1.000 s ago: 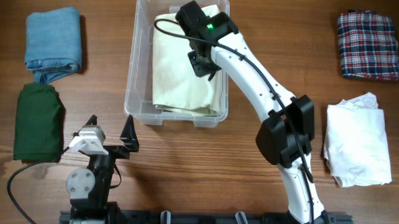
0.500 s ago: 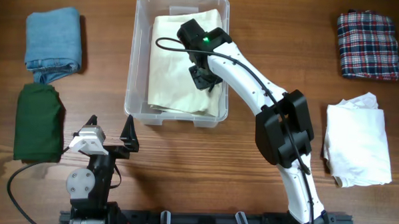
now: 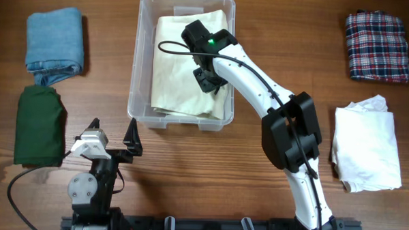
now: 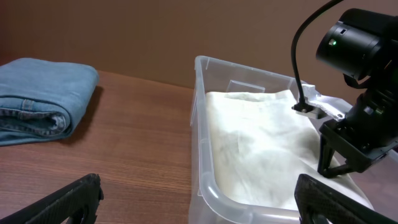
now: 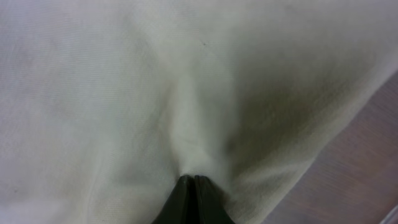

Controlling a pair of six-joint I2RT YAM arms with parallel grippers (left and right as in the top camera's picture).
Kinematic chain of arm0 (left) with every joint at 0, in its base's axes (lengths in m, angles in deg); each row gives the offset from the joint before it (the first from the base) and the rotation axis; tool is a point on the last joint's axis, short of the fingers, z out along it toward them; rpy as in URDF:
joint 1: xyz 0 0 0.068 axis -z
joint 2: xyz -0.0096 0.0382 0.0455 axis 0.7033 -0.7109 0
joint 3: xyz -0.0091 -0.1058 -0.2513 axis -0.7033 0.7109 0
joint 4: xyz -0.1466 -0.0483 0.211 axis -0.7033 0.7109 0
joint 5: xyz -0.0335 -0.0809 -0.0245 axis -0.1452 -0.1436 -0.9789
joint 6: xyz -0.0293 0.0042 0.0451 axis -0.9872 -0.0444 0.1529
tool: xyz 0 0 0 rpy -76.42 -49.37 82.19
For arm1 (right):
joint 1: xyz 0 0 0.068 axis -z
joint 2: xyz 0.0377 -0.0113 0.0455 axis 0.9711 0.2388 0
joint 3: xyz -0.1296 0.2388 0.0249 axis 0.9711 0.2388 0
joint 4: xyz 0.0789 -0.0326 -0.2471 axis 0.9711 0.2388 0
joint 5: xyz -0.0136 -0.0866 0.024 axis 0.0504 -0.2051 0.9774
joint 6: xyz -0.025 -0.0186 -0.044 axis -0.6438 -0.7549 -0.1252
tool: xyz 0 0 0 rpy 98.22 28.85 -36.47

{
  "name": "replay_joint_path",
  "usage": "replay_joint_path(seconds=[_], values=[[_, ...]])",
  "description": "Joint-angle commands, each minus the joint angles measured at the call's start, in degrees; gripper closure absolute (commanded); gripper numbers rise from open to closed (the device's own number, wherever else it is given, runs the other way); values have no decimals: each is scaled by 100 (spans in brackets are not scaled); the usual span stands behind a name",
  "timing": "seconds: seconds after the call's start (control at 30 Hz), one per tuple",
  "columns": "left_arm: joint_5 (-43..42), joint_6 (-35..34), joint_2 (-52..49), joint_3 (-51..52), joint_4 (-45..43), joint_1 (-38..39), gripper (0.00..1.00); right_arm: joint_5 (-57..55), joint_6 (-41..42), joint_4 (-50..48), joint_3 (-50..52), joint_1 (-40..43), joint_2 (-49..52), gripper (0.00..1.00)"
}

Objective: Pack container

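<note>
The container (image 3: 134, 58), a clear rectangular tub, stands at the back middle of the table. A cream cloth (image 3: 175, 66) lies folded inside it and fills most of the floor. My right gripper (image 3: 207, 79) reaches down into the tub and is shut on a puckered fold of the cream cloth (image 5: 124, 93), with the closed black tips (image 5: 194, 180) at the pucker. My left gripper (image 3: 113, 129) stands open near the table's front, short of the tub's near left corner, holding nothing. From the left wrist, the container's rim (image 4: 200, 124) and the right gripper (image 4: 339, 165) show between the spread left gripper (image 4: 198, 183).
Folded blue jeans (image 3: 55, 38) lie at the back left, with a dark green cloth (image 3: 38, 125) in front of them. A plaid cloth (image 3: 376, 46) sits at the back right and a white cloth (image 3: 367, 149) at the right.
My right gripper has moved toward the tub's front with the cream cloth, which now lies squarer in the tub. The left arm has stayed still.
</note>
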Motion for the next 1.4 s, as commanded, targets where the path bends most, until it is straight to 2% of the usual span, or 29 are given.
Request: replay_joint_path(seconds=[0.0, 0.07, 0.23, 0.37, 0.53, 0.73, 1.03, 1.37], values=[[15, 46, 2, 35, 9, -42, 0, 7, 219, 210, 7, -7, -111, 96], [15, 48, 2, 35, 9, -42, 0, 15, 293, 343, -46, -7, -352, 95], [15, 48, 2, 35, 9, -42, 0, 758, 328, 863, -66, -7, -848, 78], [15, 46, 2, 35, 9, -42, 0, 935, 361, 1274, -57, -42, -881, 77], [15, 46, 2, 35, 11, -42, 0, 1102, 363, 1493, -9, -63, -872, 79], [15, 48, 2, 35, 9, -42, 0, 1097, 332, 1095, 284, -199, -846, 95], [15, 46, 2, 35, 11, -42, 0, 702, 326, -42, 1353, -216, -835, 96], [15, 48, 2, 35, 9, -42, 0, 339, 297, -802, 1849, -216, -835, 96]])
